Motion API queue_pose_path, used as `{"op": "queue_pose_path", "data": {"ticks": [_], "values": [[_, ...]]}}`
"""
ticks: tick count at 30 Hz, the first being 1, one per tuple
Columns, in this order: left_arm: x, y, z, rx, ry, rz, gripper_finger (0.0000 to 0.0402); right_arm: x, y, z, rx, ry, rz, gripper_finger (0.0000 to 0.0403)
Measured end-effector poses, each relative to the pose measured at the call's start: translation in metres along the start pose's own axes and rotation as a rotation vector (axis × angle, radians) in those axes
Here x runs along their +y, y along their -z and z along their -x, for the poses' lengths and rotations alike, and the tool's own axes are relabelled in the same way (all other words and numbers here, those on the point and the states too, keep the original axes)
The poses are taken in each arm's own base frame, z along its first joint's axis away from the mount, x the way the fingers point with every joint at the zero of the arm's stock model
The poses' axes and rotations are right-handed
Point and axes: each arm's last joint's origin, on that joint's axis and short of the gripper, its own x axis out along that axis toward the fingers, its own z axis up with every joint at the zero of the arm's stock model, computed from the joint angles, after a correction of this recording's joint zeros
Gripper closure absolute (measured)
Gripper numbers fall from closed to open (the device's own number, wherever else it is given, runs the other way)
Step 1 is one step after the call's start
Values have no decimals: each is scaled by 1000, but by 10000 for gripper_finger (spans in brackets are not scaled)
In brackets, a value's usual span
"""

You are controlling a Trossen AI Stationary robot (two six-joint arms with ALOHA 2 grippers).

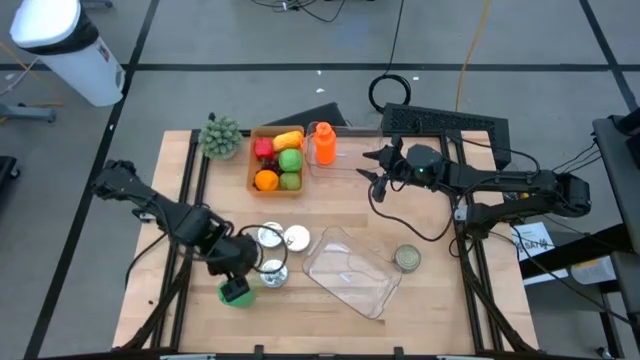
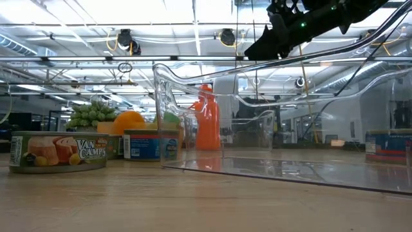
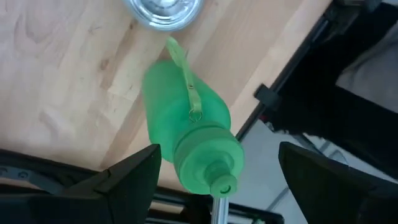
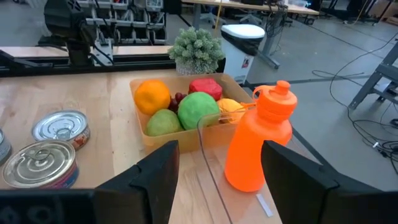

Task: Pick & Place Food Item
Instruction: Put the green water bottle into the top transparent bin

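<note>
The left hand hovers at the near left corner of the counter, its fingers apart above a green bottle that lies on its side right at the counter's edge, cap end toward the drop. Nothing is clamped, so this looks like a fresh approach.

To do it well, keep the fingers wide and lower the hand around the bottle before closing, so neither finger brushes the bottle and rolls it off the edge. The nearest can stands just beside it, so avoid swinging sideways.

The right hand hangs above the far side with fingers apart and empty, facing the orange bottle and the fruit basket. The clear tray lies mid-counter.
</note>
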Motion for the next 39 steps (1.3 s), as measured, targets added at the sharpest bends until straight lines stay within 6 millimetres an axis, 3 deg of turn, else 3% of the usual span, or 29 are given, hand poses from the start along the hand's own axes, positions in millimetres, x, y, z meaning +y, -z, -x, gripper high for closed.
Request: {"op": "queue_pose_path", "data": {"ticks": [12,29,33,39], "values": [[-10,25,-9,-86,-62,88,62,0,-4,0,-43,4,13,190],[-18,25,-40,-51,-203,64,64,0,-5,0,-50,5,6,190],[-18,25,-40,-51,-203,67,92,0,-5,0,-50,5,6,190],[-17,25,-39,-51,-204,55,180,0,-5,0,-50,5,6,190]]}}
